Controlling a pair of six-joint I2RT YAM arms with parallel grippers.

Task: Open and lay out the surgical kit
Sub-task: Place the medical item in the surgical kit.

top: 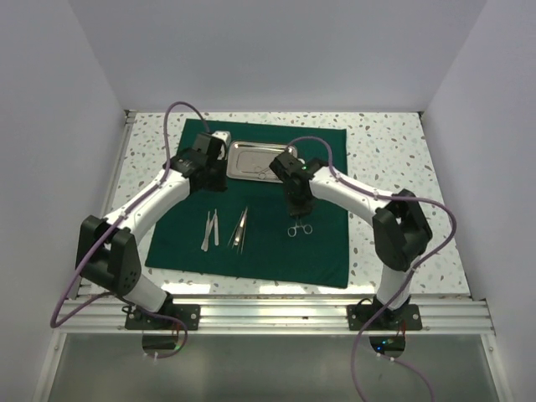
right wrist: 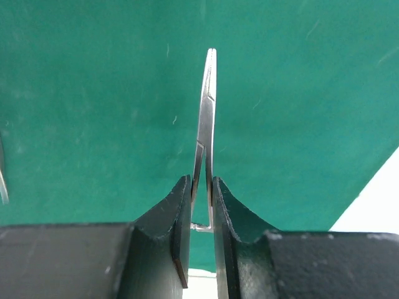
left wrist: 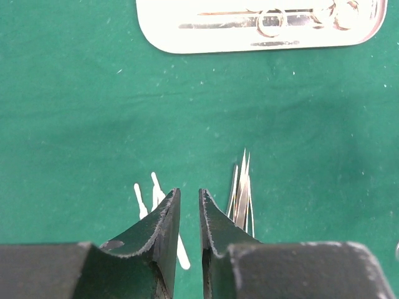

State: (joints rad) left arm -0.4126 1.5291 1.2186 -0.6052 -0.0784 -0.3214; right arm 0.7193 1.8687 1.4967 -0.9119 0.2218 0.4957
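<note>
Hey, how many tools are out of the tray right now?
At least 4. Scalpel handles on the cloth at left, pointed tweezers beside them, and ring-handled scissors gripped by the right fingers. Others may be hidden.

Bright, even, diffuse light is falling from overhead onto the white-walled enclosure in the top view. The arms are casting only faint, soft shadows on the green cloth. A strip of glare is running along the metal rail at the near table edge.

In the left wrist view the steel tray is blowing out to near white. The dark fingers of the left gripper and right gripper are showing little detail, with only pale highlights catching their inner edges. The steel instrument is appearing sharp, and a corner of the table is overexposing to plain white.
</note>
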